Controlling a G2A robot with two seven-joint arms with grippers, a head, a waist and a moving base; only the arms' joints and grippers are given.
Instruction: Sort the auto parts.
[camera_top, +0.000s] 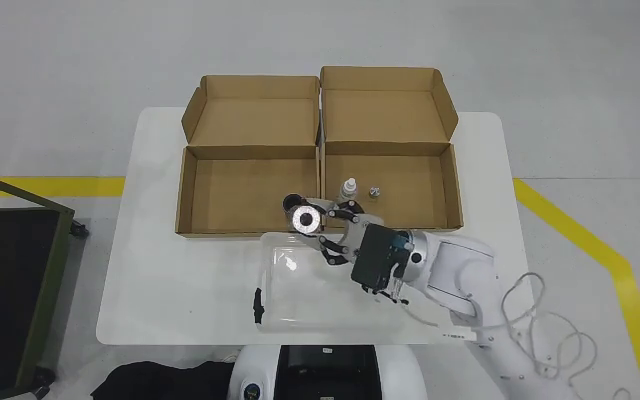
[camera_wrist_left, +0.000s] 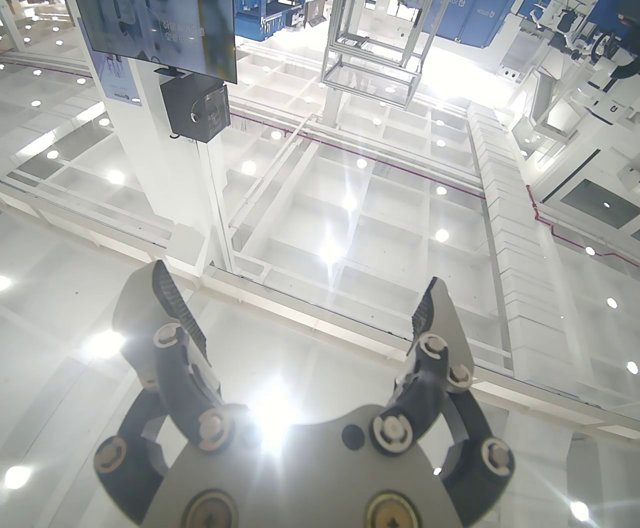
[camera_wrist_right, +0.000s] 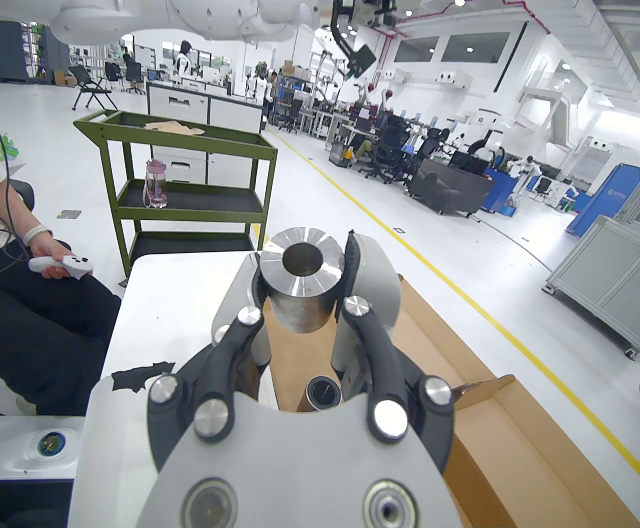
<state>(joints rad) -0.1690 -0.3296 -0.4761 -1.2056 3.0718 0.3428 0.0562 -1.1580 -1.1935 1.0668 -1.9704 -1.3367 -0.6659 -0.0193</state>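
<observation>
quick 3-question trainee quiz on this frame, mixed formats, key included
1. What does the right gripper hold?
A) metal cylinder
B) plastic bottle
C) nothing
2. True or false: the left gripper is shut.
3. Fill in: the right box has ___ small parts in it.

Key: 1 A; 2 false; 3 two.
</observation>
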